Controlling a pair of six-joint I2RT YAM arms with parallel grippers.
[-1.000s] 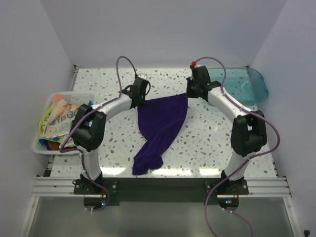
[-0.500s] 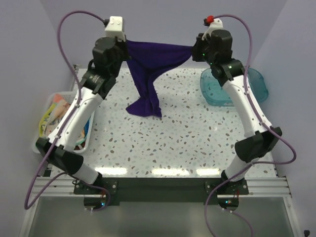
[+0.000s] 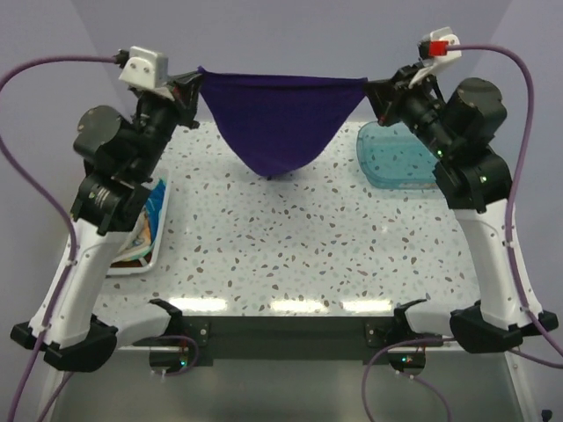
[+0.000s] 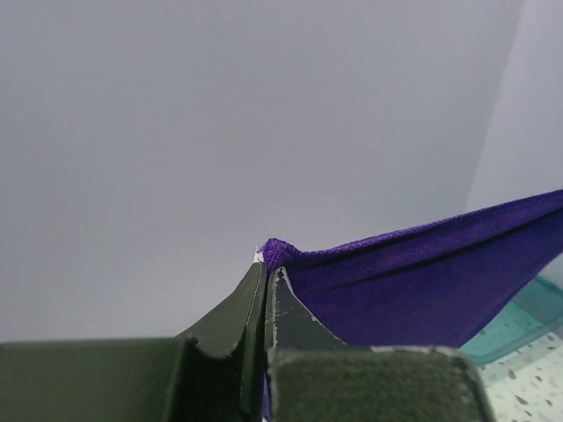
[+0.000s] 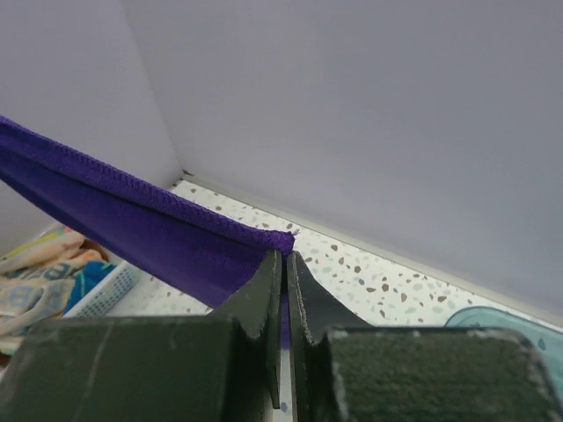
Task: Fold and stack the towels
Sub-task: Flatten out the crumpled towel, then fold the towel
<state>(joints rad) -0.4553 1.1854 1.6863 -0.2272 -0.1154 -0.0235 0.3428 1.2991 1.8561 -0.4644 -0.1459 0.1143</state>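
A plain deep purple towel point(image 3: 281, 119) hangs in the air above the far half of the table, its top edge stretched taut between both grippers. My left gripper point(image 3: 195, 81) is shut on its left corner, seen close up in the left wrist view point(image 4: 267, 264). My right gripper point(image 3: 374, 88) is shut on its right corner, seen in the right wrist view point(image 5: 283, 255). The towel point(image 4: 422, 281) sags to a point over the table. Other coloured towels point(image 3: 145, 230) lie in a white basket point(image 3: 132, 264) at the left, mostly hidden by my left arm; they also show in the right wrist view point(image 5: 44, 272).
A clear teal tray point(image 3: 396, 158) sits at the far right of the speckled table point(image 3: 290, 255). Both arms are raised high. Walls close in the left, back and right sides.
Both grippers have lifted the purple towel off the table and pulled apart, so its top edge went from bunched to taut. The towel's tail no longer touches the table.
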